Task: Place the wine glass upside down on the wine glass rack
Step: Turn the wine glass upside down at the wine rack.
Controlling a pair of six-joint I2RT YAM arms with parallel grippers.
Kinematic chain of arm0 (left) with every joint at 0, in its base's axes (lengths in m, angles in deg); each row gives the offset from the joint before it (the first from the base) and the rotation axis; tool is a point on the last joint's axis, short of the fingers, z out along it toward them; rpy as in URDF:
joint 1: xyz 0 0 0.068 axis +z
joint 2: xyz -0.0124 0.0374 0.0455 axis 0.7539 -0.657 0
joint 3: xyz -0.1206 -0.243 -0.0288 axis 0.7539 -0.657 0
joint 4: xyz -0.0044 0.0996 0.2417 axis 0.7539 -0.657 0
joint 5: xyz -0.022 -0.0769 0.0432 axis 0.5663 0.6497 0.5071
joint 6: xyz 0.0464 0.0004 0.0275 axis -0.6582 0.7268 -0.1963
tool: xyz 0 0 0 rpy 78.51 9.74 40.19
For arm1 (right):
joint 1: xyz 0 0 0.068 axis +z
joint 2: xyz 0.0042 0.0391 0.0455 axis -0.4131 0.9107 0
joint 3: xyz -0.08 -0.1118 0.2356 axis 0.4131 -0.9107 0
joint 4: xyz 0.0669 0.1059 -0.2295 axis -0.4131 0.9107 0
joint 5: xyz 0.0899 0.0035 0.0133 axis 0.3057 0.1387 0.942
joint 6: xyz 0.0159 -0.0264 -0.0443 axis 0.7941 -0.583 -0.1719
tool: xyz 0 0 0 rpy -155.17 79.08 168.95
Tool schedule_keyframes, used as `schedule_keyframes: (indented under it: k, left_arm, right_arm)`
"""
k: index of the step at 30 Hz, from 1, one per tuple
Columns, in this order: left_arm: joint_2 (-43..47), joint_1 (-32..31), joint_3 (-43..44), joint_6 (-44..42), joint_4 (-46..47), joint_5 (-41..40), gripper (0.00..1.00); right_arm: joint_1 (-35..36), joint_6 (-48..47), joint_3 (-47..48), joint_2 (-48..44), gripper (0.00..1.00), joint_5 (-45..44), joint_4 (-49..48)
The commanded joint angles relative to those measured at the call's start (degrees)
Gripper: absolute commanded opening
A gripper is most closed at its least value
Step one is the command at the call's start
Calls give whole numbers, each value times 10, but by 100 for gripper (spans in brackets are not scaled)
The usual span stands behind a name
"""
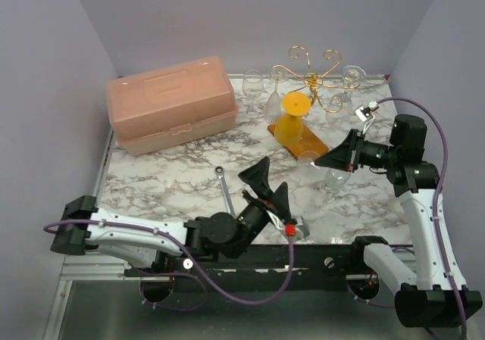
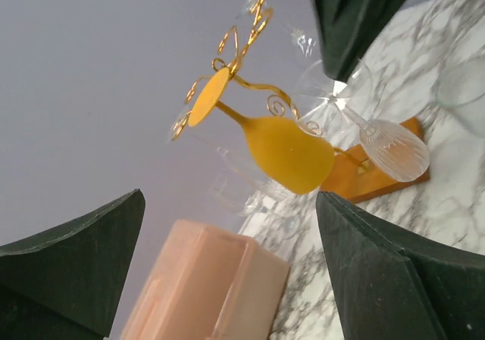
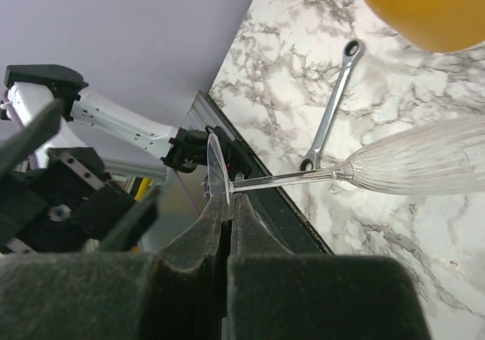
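Observation:
The gold wire wine glass rack [image 1: 311, 72] stands at the back on its orange-brown base [image 1: 309, 143]. An orange glass [image 1: 292, 120] hangs upside down on it, and clear glasses [image 1: 254, 83] hang beside it. My right gripper [image 1: 321, 161] is shut on the foot of a clear ribbed wine glass [image 3: 424, 158], which it holds upside down above the table just in front of the base. The foot [image 3: 214, 166] sits between the fingertips of the right gripper [image 3: 227, 204]. My left gripper [image 1: 271, 179] is open and empty, tilted up toward the rack [image 2: 242, 45].
A pink toolbox [image 1: 170, 101] sits at the back left and shows in the left wrist view [image 2: 204, 287]. A metal wrench [image 1: 225, 188] lies on the marble top by the left gripper and shows in the right wrist view [image 3: 330, 113].

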Motion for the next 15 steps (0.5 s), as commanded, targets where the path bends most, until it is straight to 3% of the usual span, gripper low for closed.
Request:
schedule_keyframes:
  k: [1,9,15]
  left_arm:
    - [112,36,64,301,-291,98,99]
    - [247,185,77,522,-427,237,99]
    - [302,284,53,574,-459,306,98]
  right_arm:
    - [-33,-46,34,-14,0,-31,81]
    - [-87,-37,69,0,0,-4,86]
    - [-121,-10,82,32,0,31,64]
